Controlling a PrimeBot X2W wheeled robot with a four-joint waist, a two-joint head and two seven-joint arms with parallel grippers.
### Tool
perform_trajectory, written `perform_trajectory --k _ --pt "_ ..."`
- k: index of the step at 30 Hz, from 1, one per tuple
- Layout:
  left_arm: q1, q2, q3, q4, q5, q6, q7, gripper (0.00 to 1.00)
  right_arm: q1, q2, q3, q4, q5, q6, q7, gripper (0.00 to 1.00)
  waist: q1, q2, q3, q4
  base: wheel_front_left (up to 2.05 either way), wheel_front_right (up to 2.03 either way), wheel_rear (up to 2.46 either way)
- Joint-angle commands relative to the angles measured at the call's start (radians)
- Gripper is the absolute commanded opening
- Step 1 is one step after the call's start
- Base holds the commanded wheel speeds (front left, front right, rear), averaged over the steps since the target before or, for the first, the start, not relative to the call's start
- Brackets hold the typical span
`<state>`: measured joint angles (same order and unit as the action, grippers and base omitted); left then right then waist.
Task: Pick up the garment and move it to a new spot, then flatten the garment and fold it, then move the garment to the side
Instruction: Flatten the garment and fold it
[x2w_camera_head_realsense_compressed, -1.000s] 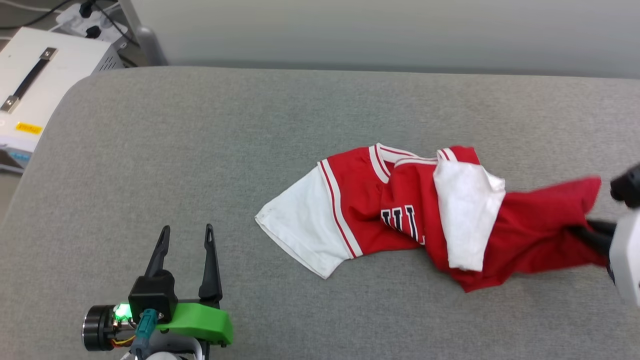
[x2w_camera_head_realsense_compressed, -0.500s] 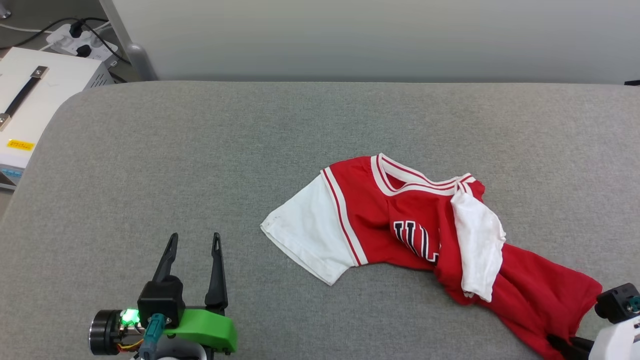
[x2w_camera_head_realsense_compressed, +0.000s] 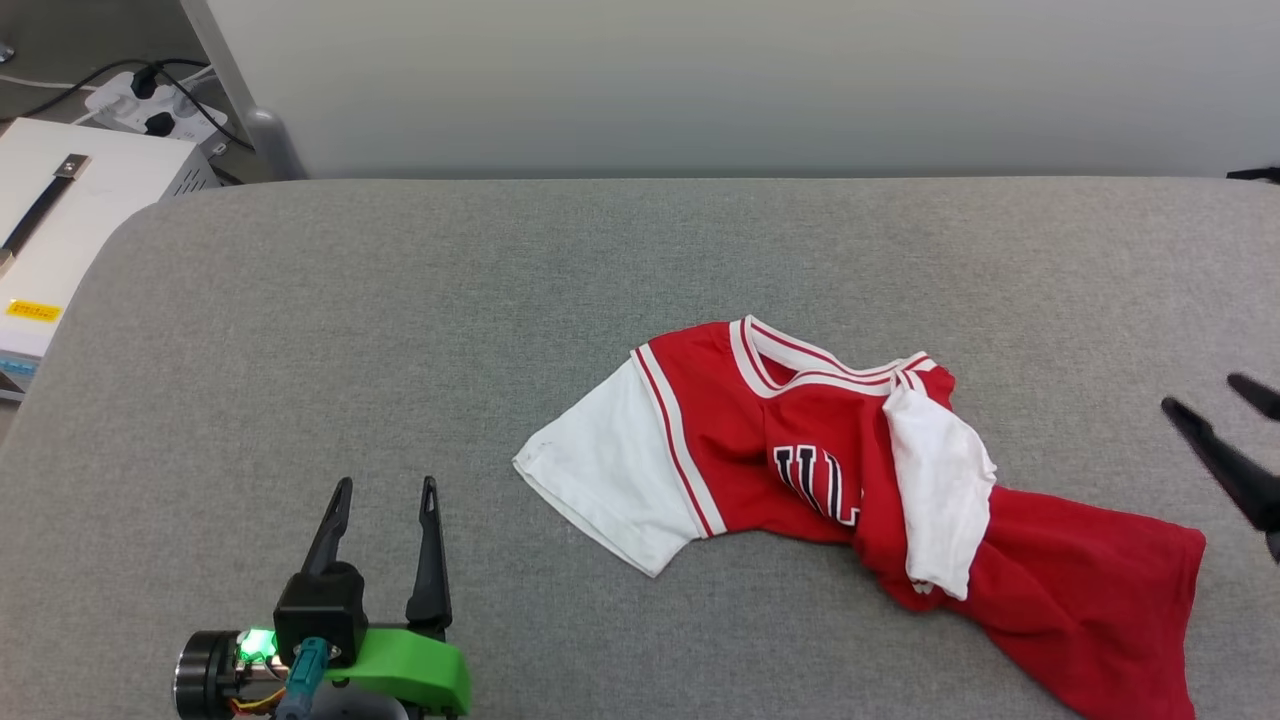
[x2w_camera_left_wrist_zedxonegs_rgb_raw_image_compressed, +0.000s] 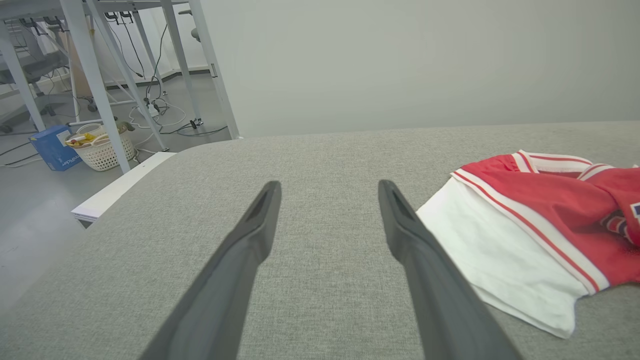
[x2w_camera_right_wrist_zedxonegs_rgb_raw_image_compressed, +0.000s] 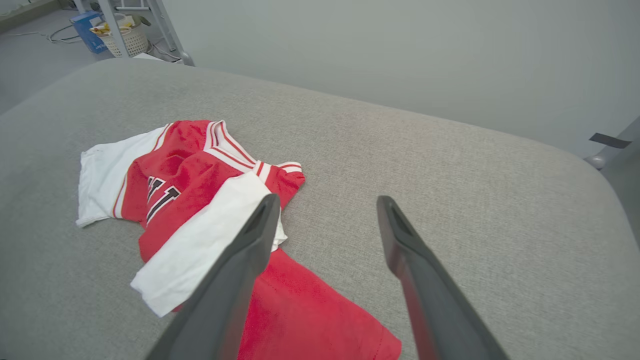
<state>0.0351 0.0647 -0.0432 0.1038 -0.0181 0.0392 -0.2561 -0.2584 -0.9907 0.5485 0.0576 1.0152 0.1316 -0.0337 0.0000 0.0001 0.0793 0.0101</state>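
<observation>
A: What do we have, L to R?
B: Left gripper (x2w_camera_head_realsense_compressed: 385, 482) low on our left, jaws apart, empty. Garment (x2w_camera_head_realsense_compressed: 760, 440) lies crumpled on the grey table (x2w_camera_head_realsense_compressed: 400, 300), ctr-right, 1 white sleeve spread leftward. Right gripper (x2w_camera_head_realsense_compressed: 1198, 391) near it, not touching, jaws apart.

Free to pass ahead and left of the left pincer (x2w_camera_head_realsense_compressed: 387, 481) over bare grey cushion (x2w_camera_head_realsense_compressed: 400, 300); blocked to its right by the crumpled garment (x2w_camera_head_realsense_compressed: 780, 440). Free ahead and right of the right pincer (x2w_camera_head_realsense_compressed: 1198, 390); garment just to its left, wall (x2w_camera_head_realsense_compressed: 700, 80) beyond.
</observation>
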Motion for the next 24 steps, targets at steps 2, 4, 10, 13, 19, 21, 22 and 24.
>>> perform_trajectory --k 2,4,10,13,19,21,22,24 --pt "0.009 0.005 0.001 -0.007 0.007 0.004 -0.006 1.0 0.012 0.001 -0.079 -0.058 -0.028 -0.001 0.044 1.0 0.0 -0.0001 0.007 0.001 0.0 0.0 0.0" --pt "0.003 0.005 -0.001 -0.01 0.008 0.005 -0.006 1.0 0.003 0.005 -0.133 -0.097 -0.067 -0.001 0.104 1.0 0.0 -0.0001 0.016 0.004 0.0 0.0 0.0" --pt "-0.025 0.005 -0.01 -0.015 0.01 0.003 -0.006 1.0 -0.068 0.054 -0.178 -0.175 -0.147 -0.001 0.339 1.0 0.0 -0.0001 0.051 0.025 0.0 0.0 0.0" --pt "-0.038 0.005 -0.015 -0.018 0.01 0.004 -0.006 1.0 -0.106 0.076 -0.168 -0.179 -0.153 -0.001 0.446 1.0 0.0 -0.0001 0.069 0.036 0.0 0.0 0.0" --pt "-0.062 0.002 -0.024 -0.021 0.006 0.005 -0.006 1.0 -0.19 0.117 -0.101 -0.157 -0.148 -0.001 0.627 1.0 0.0 -0.0001 0.116 0.057 0.0 0.0 0.0" --pt "-0.073 0.001 -0.026 -0.022 0.004 0.006 -0.006 1.0 -0.22 0.131 -0.067 -0.133 -0.15 -0.001 0.673 1.0 0.0 -0.0001 0.135 0.065 0.0 0.0 0.0" --pt "-0.076 0.001 -0.026 -0.022 0.004 0.006 -0.006 1.0 -0.23 0.136 -0.056 -0.124 -0.153 -0.001 0.684 1.0 0.0 -0.0001 0.14 0.066 0.0 0.0 0.0" --pt "-0.089 0.001 -0.028 -0.024 0.003 0.006 -0.006 1.0 -0.26 0.152 -0.016 -0.09 -0.163 -0.001 0.712 1.0 0.0 -0.0001 0.161 0.073 0.0 0.0 0.0"
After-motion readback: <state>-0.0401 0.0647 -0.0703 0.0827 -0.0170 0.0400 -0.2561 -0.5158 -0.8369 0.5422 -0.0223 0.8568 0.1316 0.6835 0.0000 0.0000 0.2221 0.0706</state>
